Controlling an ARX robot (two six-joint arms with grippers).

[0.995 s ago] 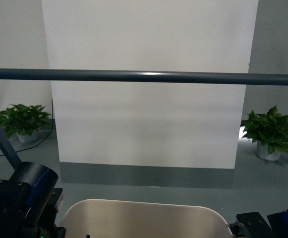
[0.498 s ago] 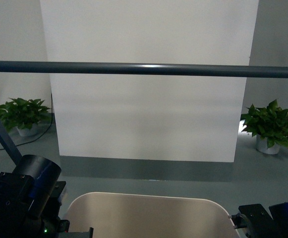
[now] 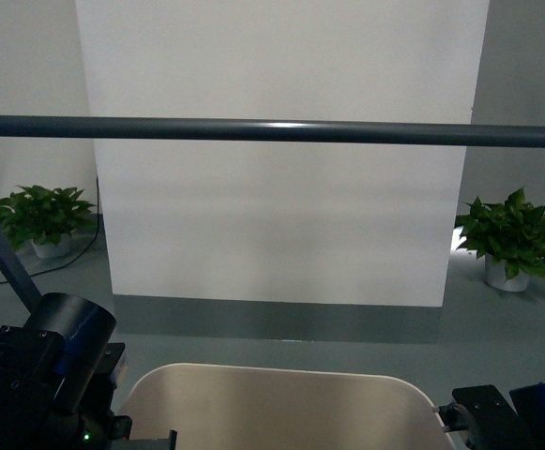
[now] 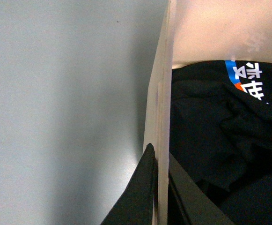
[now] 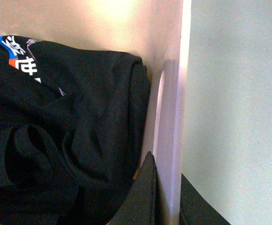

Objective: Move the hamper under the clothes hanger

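Observation:
The cream hamper (image 3: 281,408) shows its far rim at the bottom of the front view, between my two arms. The clothes hanger's dark grey bar (image 3: 272,130) runs across the view above and beyond it, with one slanted leg (image 3: 0,253) at the left. My left gripper (image 4: 160,166) is shut on the hamper's side wall (image 4: 162,103), one finger outside and one inside. My right gripper (image 5: 166,178) is shut on the opposite wall (image 5: 171,117) the same way. Black clothing with a blue and white print (image 5: 56,136) fills the hamper.
A white wall panel (image 3: 281,187) with a grey base strip stands behind the bar. Potted plants sit on the grey floor at the left (image 3: 39,217) and right (image 3: 514,236). Bare grey floor (image 4: 65,117) lies beside the hamper on both sides.
Over the first half second the bar rose slightly in the view and more of the hamper's rim came into sight. Since then nothing has visibly moved.

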